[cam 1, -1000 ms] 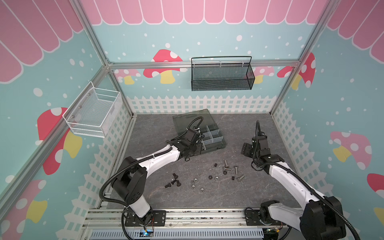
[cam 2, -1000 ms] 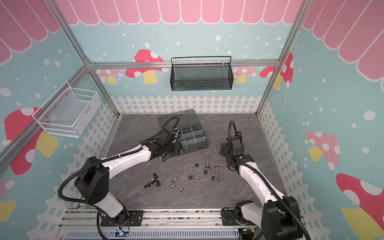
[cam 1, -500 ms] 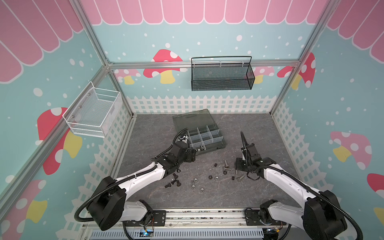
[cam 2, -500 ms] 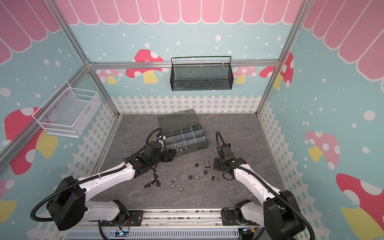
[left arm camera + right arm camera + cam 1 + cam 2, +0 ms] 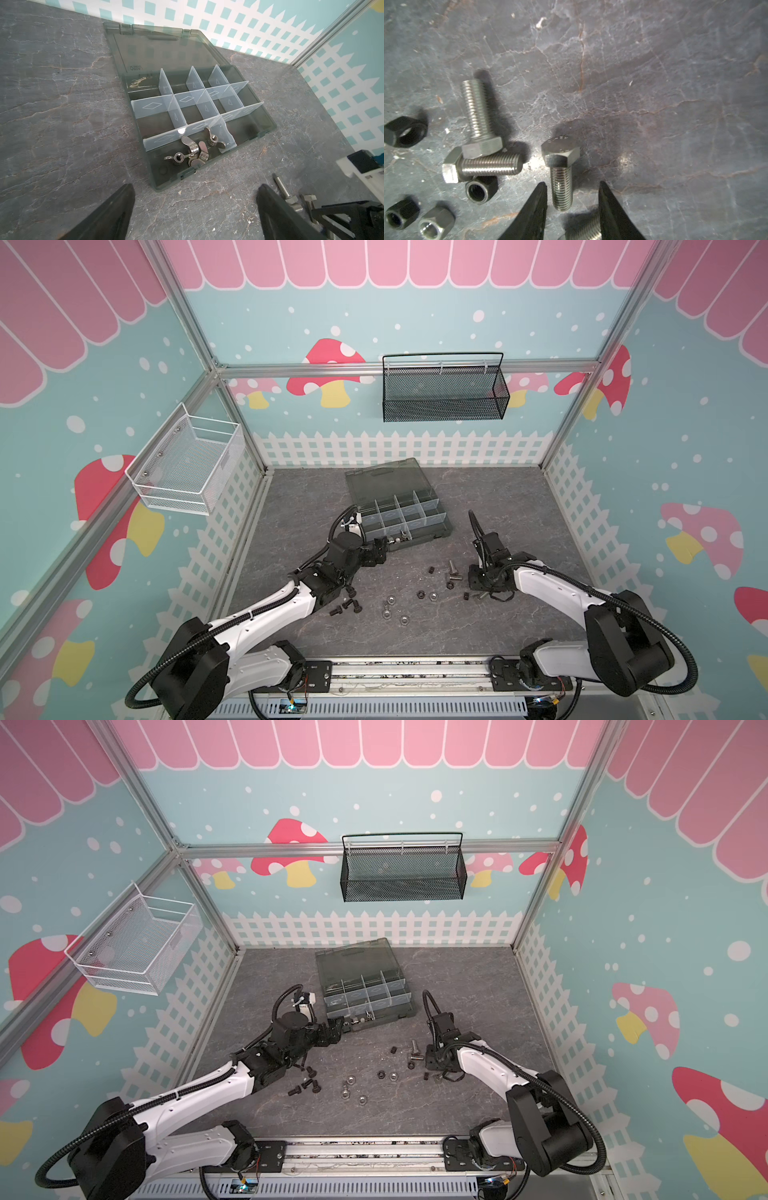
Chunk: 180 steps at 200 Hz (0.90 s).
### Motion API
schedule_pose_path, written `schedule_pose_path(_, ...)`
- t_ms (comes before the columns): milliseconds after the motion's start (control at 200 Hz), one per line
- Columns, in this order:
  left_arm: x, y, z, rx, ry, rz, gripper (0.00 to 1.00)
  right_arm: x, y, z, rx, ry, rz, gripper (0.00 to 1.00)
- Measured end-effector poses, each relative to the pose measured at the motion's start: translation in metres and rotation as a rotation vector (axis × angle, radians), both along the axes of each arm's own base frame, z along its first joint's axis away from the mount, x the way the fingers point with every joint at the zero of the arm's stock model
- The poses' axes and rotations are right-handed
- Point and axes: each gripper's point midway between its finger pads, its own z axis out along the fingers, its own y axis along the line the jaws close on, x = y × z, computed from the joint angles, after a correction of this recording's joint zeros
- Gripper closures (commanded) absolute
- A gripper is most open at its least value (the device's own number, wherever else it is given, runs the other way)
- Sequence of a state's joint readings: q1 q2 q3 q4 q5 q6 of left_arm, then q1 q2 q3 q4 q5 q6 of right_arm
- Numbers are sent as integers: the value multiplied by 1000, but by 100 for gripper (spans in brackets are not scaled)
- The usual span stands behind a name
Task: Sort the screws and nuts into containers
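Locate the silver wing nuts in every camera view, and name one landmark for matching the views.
Top view: wing nuts below centre, in the organiser box's front-row compartment.
Top view: same compartment, left of centre.
Left wrist: mid-picture, piled in the compartment nearest the camera.
Right wrist: not in it; only bolts and hex nuts on the table.
Landmark: the box's clear divider grid, absent only from the right wrist view.

Both top views are bright and evenly lit, with bowed edges. The right wrist view is dim and soft; screws [image 5: 561,174] cast dark shadows on the tabletop [image 5: 654,83]. Glare spots one divider [image 5: 181,131] in the left wrist view.
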State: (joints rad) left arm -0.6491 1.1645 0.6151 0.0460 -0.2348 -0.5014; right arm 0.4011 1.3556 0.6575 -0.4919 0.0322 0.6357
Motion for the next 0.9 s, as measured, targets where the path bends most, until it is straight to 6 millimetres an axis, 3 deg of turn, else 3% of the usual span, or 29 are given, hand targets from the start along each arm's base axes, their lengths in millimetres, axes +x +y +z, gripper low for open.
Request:
schedule_pose_path(200, 0, 7, 7, -21, -18, 39, 3, 0, 0, -8, -22, 23, 17, 64)
schedule_pose_path(605, -2, 42, -1, -53, -21, 202, 0, 13, 6, -8, -27, -5, 40, 100)
schedule_pose_path(900, -3, 51, 7, -76, -48, 230, 1, 21, 6, 2, -43, -17, 33, 100)
